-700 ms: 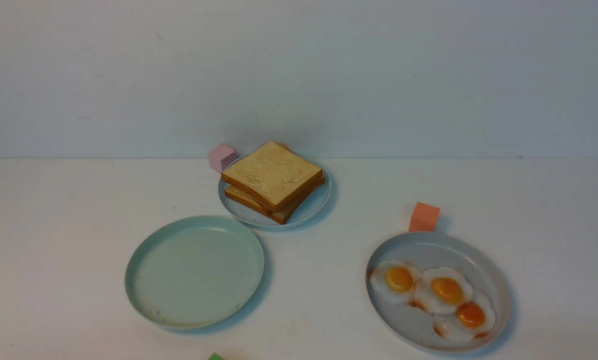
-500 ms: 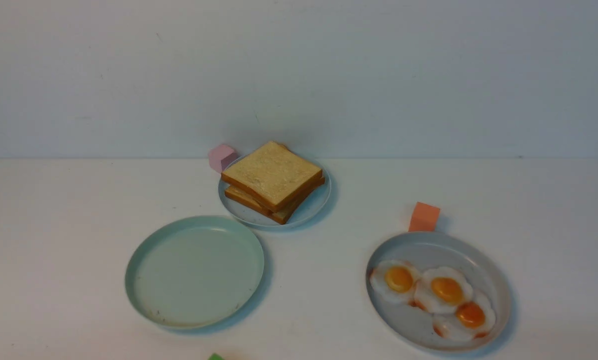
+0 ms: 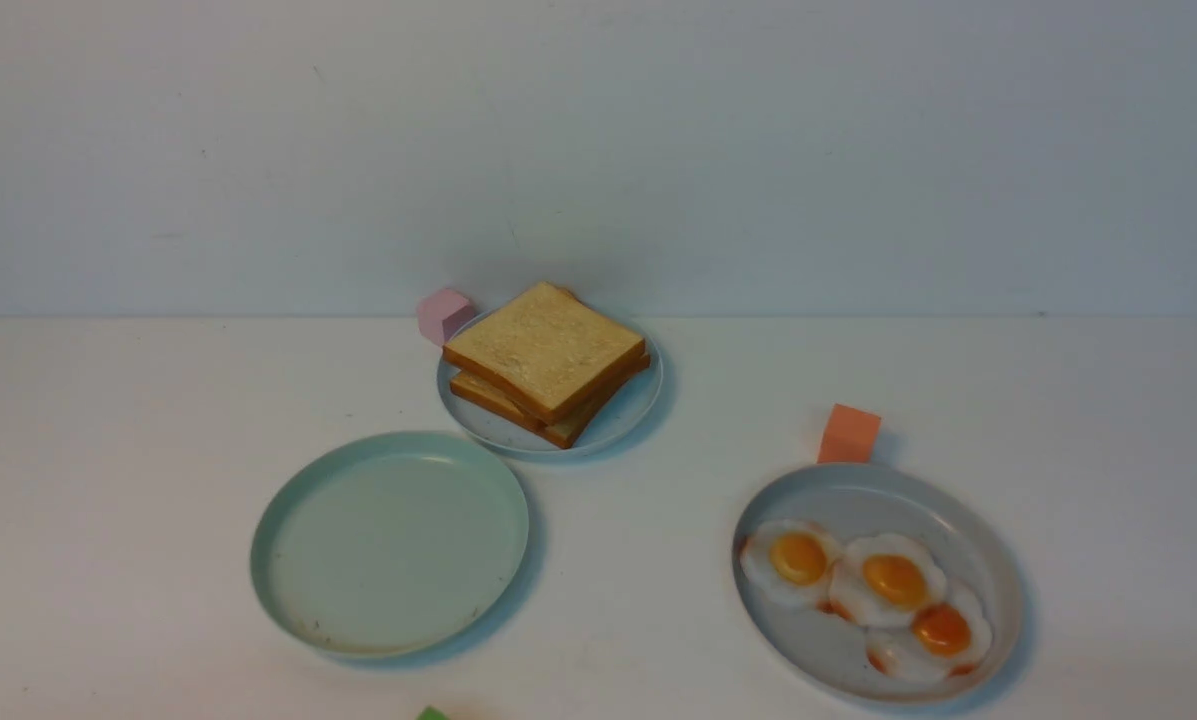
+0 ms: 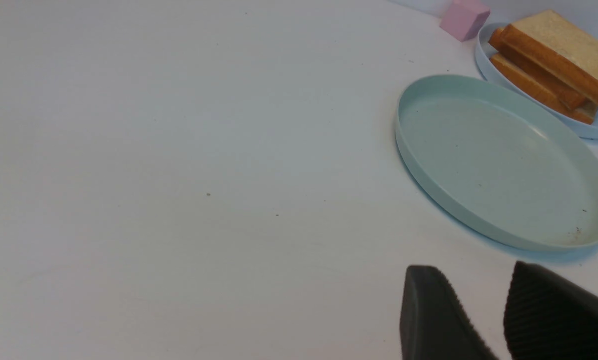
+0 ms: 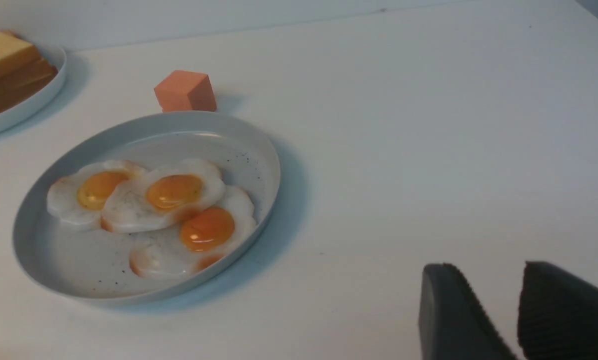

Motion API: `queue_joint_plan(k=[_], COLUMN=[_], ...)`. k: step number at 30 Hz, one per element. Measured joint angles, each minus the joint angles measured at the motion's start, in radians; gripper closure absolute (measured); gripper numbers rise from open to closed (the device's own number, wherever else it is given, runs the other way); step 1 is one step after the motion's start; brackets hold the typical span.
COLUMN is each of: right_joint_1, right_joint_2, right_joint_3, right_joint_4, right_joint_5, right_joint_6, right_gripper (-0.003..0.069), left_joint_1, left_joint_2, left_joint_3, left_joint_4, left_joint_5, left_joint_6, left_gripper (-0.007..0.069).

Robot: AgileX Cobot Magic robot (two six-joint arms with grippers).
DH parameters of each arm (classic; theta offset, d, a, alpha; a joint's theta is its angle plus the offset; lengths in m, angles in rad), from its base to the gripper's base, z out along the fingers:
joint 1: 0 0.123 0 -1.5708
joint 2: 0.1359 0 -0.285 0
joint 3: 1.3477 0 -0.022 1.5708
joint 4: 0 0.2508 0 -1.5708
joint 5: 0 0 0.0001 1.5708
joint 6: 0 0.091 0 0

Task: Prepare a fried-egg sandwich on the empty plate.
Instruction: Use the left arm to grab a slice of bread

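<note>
The empty plate point(image 3: 390, 545), pale mint green, sits left of centre in the front view, but at the right in the left wrist view point(image 4: 498, 160). Behind it a stack of toast slices point(image 3: 546, 355) rests on a small bluish plate point(image 3: 620, 424). At the right, three fried eggs point(image 3: 893, 582) overlap on a wide grey plate point(image 3: 998, 560). No fried-egg sandwich is in view; toast and eggs lie apart. My left gripper point(image 4: 473, 272) is open and holds nothing, over bare table near the mint plate's rim. My right gripper point(image 5: 488, 270) is open with nothing in it, well aside from the egg plate point(image 5: 259, 150). Neither arm shows in the front view.
A pink cube point(image 3: 444, 314) stands by the toast plate's far left side. An orange cube point(image 3: 849, 435) touches the egg plate's far rim. A green corner point(image 3: 431, 714) peeks in at the near edge. A wall closes off the table's back.
</note>
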Motion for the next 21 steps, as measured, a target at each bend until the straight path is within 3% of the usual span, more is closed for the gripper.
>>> queue_joint_plan(k=[3,6,10,13,17,21], right_joint_1=[0.0,0.0,0.0,0.0,0.0,0.0], right_joint_2=[0.0,0.0,0.0,0.0,0.0,0.0], right_joint_3=[0.0,0.0,0.0,0.0,0.0,0.0], right_joint_4=[0.0,0.0,0.0,0.0,0.0,0.0], right_joint_5=[0.0,0.0,0.0,0.0,0.0,0.0], right_joint_6=[0.0,0.0,0.0,0.0,0.0,0.0], right_gripper=[0.0421,0.0421,0.0421,0.0421,0.0421,0.0421], left_joint_1=[0.0,0.0,0.0,0.0,-0.006,-0.038], left_joint_2=[0.0,0.0,0.0,0.0,0.008,0.121], left_joint_3=[0.0,0.0,0.0,0.0,-0.046,-0.192], left_joint_4=[-0.005,-0.096,-0.378,-0.472,-0.481,-0.419], left_joint_5=[-0.021,-0.107,-0.294,-0.388,-0.372,-0.249], left_joint_6=[-0.004,-0.063,-0.228,-0.258,-0.26,-0.206], left_gripper=[0.0386,0.0386,0.0386,0.0386,0.0396,0.0466])
